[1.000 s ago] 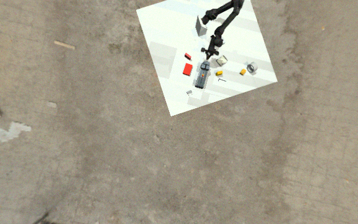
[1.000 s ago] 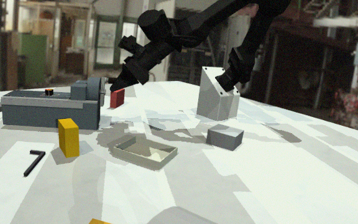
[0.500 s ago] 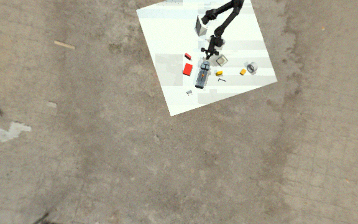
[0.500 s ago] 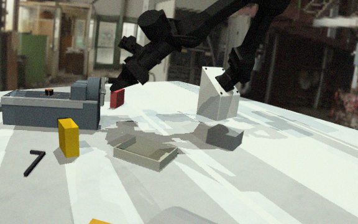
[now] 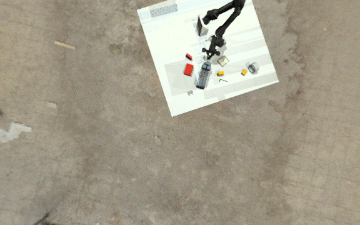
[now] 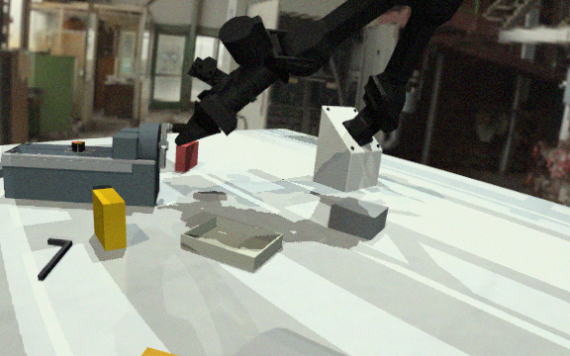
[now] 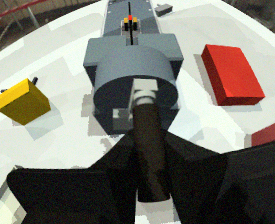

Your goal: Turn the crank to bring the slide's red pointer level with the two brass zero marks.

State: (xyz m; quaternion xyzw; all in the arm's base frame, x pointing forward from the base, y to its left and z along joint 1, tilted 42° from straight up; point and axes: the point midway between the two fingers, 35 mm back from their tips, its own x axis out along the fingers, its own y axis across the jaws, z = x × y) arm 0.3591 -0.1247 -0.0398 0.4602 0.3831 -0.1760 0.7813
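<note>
The grey-blue slide machine (image 5: 204,74) (image 6: 67,170) (image 7: 131,36) lies on the white table. Its round crank disc (image 7: 136,90) (image 6: 160,143) faces my arm. A small red pointer (image 7: 131,19) (image 6: 77,145) sits on top of the slide, close to the two brass marks (image 7: 125,27). I cannot tell whether it is exactly level with them. My gripper (image 5: 208,57) (image 6: 186,135) (image 7: 144,133) is at the crank end of the machine and is shut on the dark crank handle (image 7: 148,149), which juts out from the disc towards the wrist camera.
A large red block (image 5: 189,69) (image 7: 232,72) and a small red block (image 5: 189,56) (image 6: 186,155) lie on one side of the machine. A yellow block (image 5: 220,73) (image 6: 109,218) (image 7: 23,102), an Allen key (image 6: 53,258), a shallow tray (image 6: 232,242) and a grey block (image 6: 357,218) lie on the other.
</note>
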